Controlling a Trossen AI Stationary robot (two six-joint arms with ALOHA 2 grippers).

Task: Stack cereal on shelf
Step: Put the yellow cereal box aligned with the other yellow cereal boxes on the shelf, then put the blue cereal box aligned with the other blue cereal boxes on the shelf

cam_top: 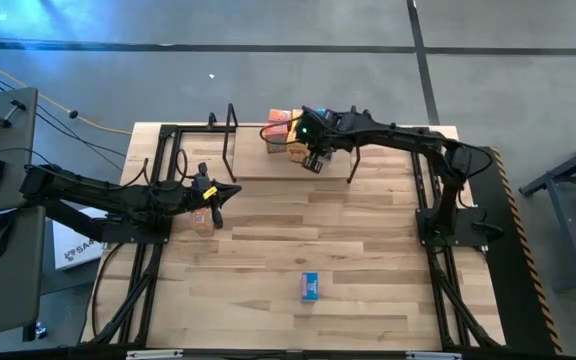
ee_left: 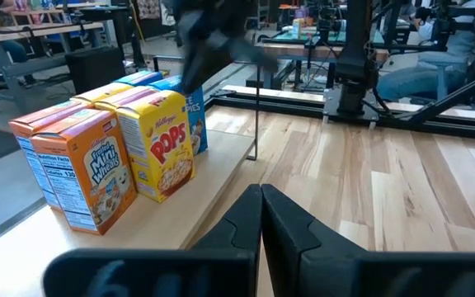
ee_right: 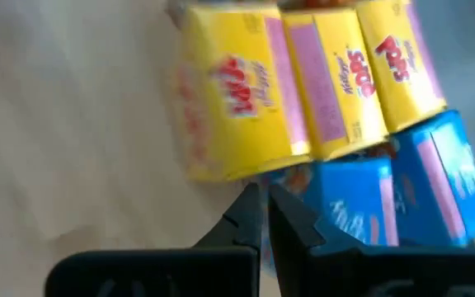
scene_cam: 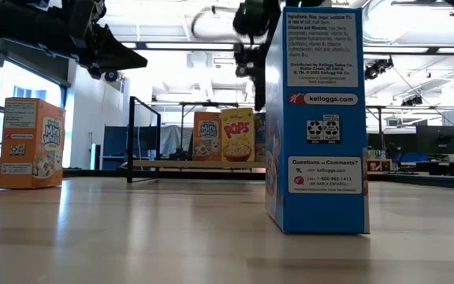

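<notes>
Across the upper middle of the high view, a pale plank shelf (cam_top: 268, 165) with black wire end frames carries a tight cluster of small glossy cardboard boxes (cam_top: 286, 134): orange, yellow and blue rectangles standing upright. Over the right part of the cluster hangs the right tool (cam_top: 314, 161), its dark fingers pressed together on nothing. At left centre, the left tool (cam_top: 230, 190) is likewise closed and empty, with a lone orange box (cam_top: 202, 219) just below it on the light wooden bench (cam_top: 368, 260). Lower centre, a blue box (cam_top: 310, 287) stands alone, well apart from both tools.
</notes>
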